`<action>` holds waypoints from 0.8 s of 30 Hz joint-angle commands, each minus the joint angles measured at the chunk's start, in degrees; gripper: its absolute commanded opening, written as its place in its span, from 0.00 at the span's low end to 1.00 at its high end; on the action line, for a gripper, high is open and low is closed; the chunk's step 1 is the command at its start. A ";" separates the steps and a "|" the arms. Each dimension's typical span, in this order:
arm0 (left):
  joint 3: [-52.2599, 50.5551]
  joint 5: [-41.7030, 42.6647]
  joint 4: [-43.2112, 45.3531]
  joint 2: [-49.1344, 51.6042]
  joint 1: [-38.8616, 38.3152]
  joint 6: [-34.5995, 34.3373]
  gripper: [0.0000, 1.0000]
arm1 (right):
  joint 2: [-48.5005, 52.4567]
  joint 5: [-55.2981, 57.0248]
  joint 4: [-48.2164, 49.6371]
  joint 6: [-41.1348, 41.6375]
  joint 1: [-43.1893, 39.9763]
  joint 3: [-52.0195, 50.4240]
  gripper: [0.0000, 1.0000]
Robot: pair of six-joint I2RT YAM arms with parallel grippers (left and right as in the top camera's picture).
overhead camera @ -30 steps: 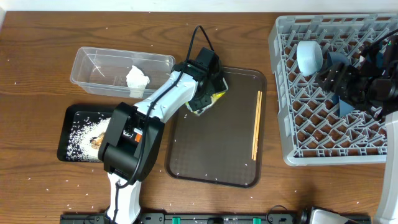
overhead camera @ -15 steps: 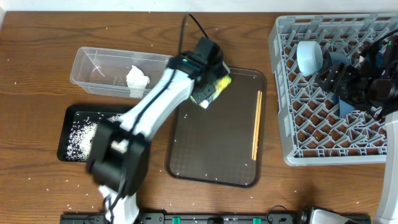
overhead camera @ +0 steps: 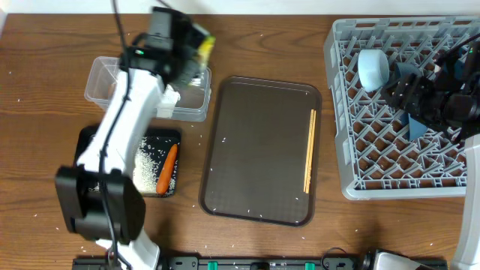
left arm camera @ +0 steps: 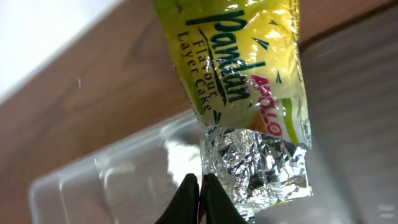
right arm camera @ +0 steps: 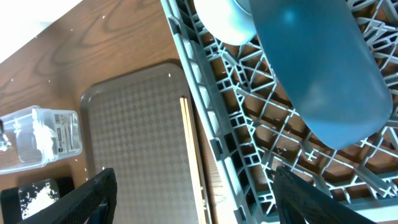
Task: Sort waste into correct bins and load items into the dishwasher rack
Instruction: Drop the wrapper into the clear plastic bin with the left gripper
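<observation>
My left gripper (overhead camera: pixel 187 56) is shut on a yellow-green wrapper (overhead camera: pixel 204 48) with a crumpled foil end (left arm camera: pixel 261 158). It holds the wrapper above the right end of the clear tub (overhead camera: pixel 112 82). A white crumpled scrap (overhead camera: pixel 166 97) lies in that tub. The black tray (overhead camera: pixel 146 139) holds rice grains (overhead camera: pixel 148 161) and an orange carrot (overhead camera: pixel 166 168). Wooden chopsticks (overhead camera: pixel 308 150) lie on the brown serving tray (overhead camera: pixel 255 150). My right gripper (right arm camera: pixel 202 205) is open over the left side of the grey rack (overhead camera: pixel 375 172), beside a dark-blue plate (right arm camera: pixel 323 74) and a pale bowl (overhead camera: pixel 373 69) in the rack.
My left arm (overhead camera: pixel 112 150) crosses the black tray and hides part of it. Loose rice grains are scattered on the wooden table (overhead camera: pixel 45 52). The rack's left wall (right arm camera: pixel 211 124) runs close beside the serving tray's right edge.
My left arm has swung up and to the left, carrying the wrapper from the brown serving tray to above the clear tub. The carrot in the black tray has come into view. The right arm is still.
</observation>
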 commanded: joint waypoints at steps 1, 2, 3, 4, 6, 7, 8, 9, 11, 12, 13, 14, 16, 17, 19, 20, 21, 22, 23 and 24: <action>-0.52 3.28 0.26 3.28 3.15 3.13 0.06 | -0.04 0.17 -0.20 -0.22 0.39 0.24 0.73; -0.55 3.34 0.28 3.87 3.91 4.15 0.06 | -0.04 0.17 -0.22 -0.22 0.39 0.24 0.73; -0.52 3.32 0.20 4.15 4.39 5.14 0.06 | -0.04 0.17 -0.22 -0.22 0.39 0.24 0.73; -0.55 3.32 0.00 4.26 4.83 6.14 0.06 | -0.04 0.17 -0.24 -0.22 0.39 0.24 0.73; -0.52 3.13 -0.28 4.13 5.18 7.21 0.06 | -0.04 0.17 -0.22 -0.22 0.39 0.24 0.73; -0.52 2.89 -0.42 3.76 5.22 7.08 0.32 | -0.04 0.17 -0.22 -0.22 0.39 0.24 0.73; -0.50 2.91 -0.90 3.37 5.20 7.04 0.64 | -0.04 0.17 -0.22 -0.22 0.39 0.24 0.73; -0.50 2.86 -1.57 2.67 5.03 6.49 0.80 | -0.04 0.20 -0.22 -0.22 0.39 0.24 0.73; -0.46 2.86 -2.73 0.63 4.46 4.63 0.81 | -0.04 0.20 -0.22 -0.22 0.39 0.24 0.73; -0.46 2.91 -2.91 -0.55 4.20 3.43 0.81 | -0.04 0.20 -0.20 -0.22 0.39 0.24 0.73; -0.46 2.93 -2.99 -1.99 3.80 2.38 0.82 | -0.04 0.20 -0.15 -0.22 0.39 0.24 0.73; -0.46 2.93 -2.99 -3.32 3.41 1.53 0.81 | -0.04 0.17 -0.07 -0.22 0.39 0.24 0.74; -0.46 3.04 -3.02 -5.99 2.45 -0.76 0.81 | -0.04 0.17 0.22 -0.20 0.39 0.24 0.74; -0.46 3.80 -3.15 -7.30 1.79 -2.16 0.81 | -0.04 0.17 0.42 -0.22 0.39 0.24 0.73; -0.46 7.39 -4.15 -9.11 0.48 -3.78 0.75 | -0.04 0.15 0.79 -0.24 0.42 0.24 0.74; -0.46 10.67 -5.44 -9.88 -0.59 -3.74 0.70 | -0.04 0.15 0.90 -0.24 0.48 0.24 0.74; -0.48 12.02 -6.25 -10.19 -1.29 -3.74 0.64 | -0.04 0.15 0.90 -0.24 0.59 0.24 0.71; -0.48 12.85 -7.48 -10.29 -2.27 -3.76 0.56 | -0.04 0.13 0.85 -0.26 0.92 0.24 0.68; -0.48 13.00 -8.66 -10.27 -3.08 -3.76 0.48 | -0.04 0.04 0.74 -0.28 1.46 0.24 0.67; -0.55 13.03 -9.90 -10.23 -3.93 -3.78 0.43 | -0.04 -0.26 0.57 -0.44 2.12 0.24 0.66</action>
